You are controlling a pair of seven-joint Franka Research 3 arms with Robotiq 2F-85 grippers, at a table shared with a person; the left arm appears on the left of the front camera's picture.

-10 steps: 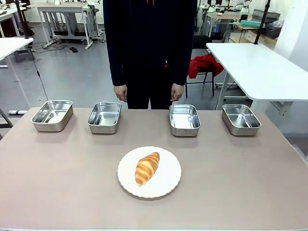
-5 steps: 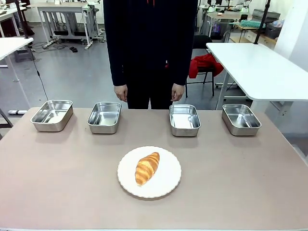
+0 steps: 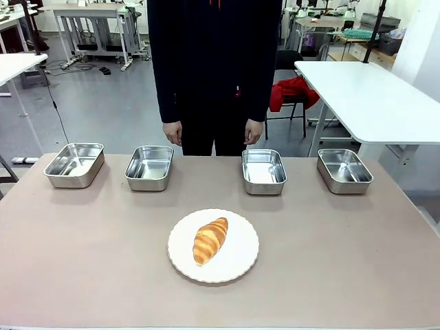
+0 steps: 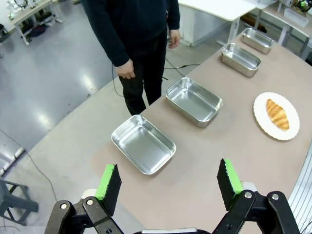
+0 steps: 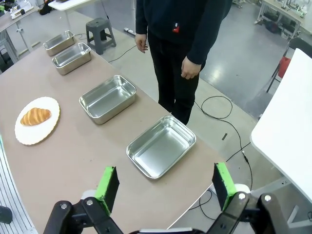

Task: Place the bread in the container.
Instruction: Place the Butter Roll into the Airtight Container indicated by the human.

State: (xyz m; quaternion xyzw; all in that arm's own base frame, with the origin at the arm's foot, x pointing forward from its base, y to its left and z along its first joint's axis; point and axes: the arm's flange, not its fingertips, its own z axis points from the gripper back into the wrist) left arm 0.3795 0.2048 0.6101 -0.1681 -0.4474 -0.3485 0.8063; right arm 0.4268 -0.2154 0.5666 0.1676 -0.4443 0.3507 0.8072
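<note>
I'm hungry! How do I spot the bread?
Look at the big brown table the person stands behind. In its middle, apart from the row of four shiny steel pans, sits a round white plate. The bread lies on it: golden, ridged, the only food there.

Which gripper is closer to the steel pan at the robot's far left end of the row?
Left. The left gripper hovers open just short of that pan; the right gripper hovers near the opposite end pan, far along the row.
</note>
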